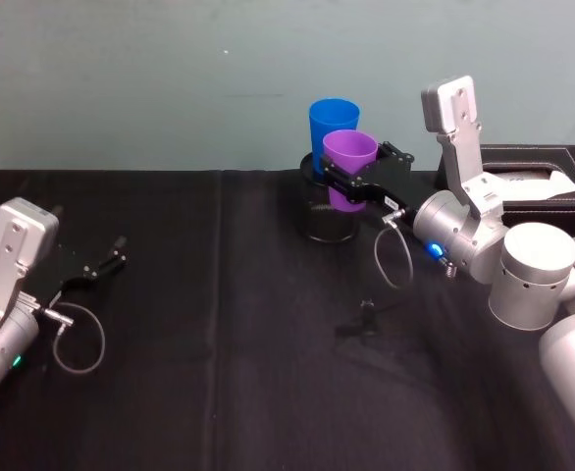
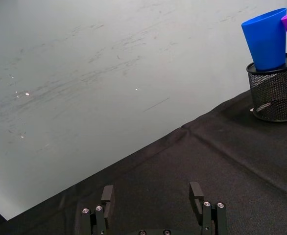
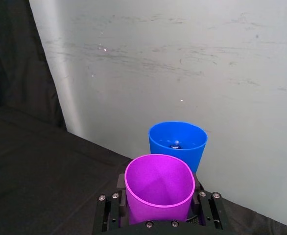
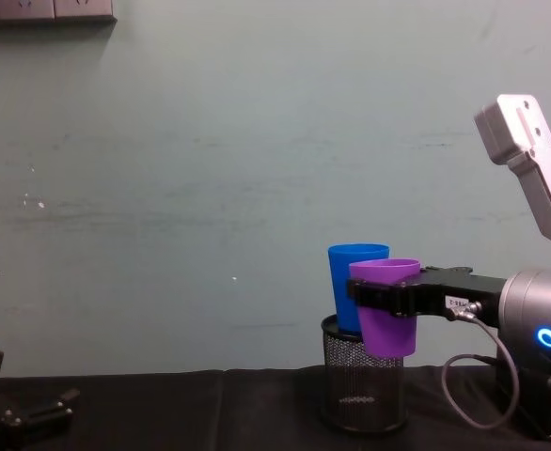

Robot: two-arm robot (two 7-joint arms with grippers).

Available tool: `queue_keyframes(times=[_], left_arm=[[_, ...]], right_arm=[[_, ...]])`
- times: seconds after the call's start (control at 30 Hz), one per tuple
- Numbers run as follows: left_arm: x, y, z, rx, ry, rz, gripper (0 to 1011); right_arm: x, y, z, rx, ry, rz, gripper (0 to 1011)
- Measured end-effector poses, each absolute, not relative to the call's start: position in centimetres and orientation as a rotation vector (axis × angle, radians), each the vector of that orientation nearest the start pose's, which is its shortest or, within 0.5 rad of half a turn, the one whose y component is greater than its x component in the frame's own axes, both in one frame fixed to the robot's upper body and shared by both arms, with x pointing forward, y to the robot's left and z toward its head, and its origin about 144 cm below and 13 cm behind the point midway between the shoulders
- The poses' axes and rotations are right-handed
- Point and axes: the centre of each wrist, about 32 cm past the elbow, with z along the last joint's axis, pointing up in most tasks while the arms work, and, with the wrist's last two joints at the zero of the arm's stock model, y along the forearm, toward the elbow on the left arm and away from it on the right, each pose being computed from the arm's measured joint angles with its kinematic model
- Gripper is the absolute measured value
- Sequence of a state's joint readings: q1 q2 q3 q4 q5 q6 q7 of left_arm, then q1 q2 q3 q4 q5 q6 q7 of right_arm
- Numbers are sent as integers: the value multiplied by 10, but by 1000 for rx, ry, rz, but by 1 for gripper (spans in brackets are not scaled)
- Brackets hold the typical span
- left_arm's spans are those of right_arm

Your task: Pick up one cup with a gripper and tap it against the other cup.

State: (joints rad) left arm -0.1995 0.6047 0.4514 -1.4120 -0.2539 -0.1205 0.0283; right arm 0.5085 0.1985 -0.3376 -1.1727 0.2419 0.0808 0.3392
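Left gripper (image 1: 106, 263) sits low at the far left over the black tabletop (image 1: 219, 373), fingers spread apart, nothing between them, well apart from the cups. Mid-table near the back wall stands a black mesh pen holder (image 4: 365, 385). The blue cup (image 4: 351, 287) stands upright on it, rim well above the mesh. The purple cup (image 4: 386, 305) is upright, lifted off the tabletop, just beside the blue cup on its right-front side; in the chest view their sides overlap, so contact or a small gap cannot be told. The purple cup's base hangs in front of the holder. Right gripper (image 1: 351, 182) reaches in from the right, clamped around the purple cup's mid-body, fingers on either side. In the right wrist view, the purple cup's open mouth is nearest, the blue cup behind it. A black box (image 1: 533, 182) sits at the right edge behind the right arm.
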Motion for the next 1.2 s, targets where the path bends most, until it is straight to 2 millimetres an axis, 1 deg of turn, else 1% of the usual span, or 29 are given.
queue_keyframes(times=[1.2], left_arm=[[489,310,1140,304,-285,1248,1000]], right_arm=[[589,-213,1200,-98,-28,-1011,721]])
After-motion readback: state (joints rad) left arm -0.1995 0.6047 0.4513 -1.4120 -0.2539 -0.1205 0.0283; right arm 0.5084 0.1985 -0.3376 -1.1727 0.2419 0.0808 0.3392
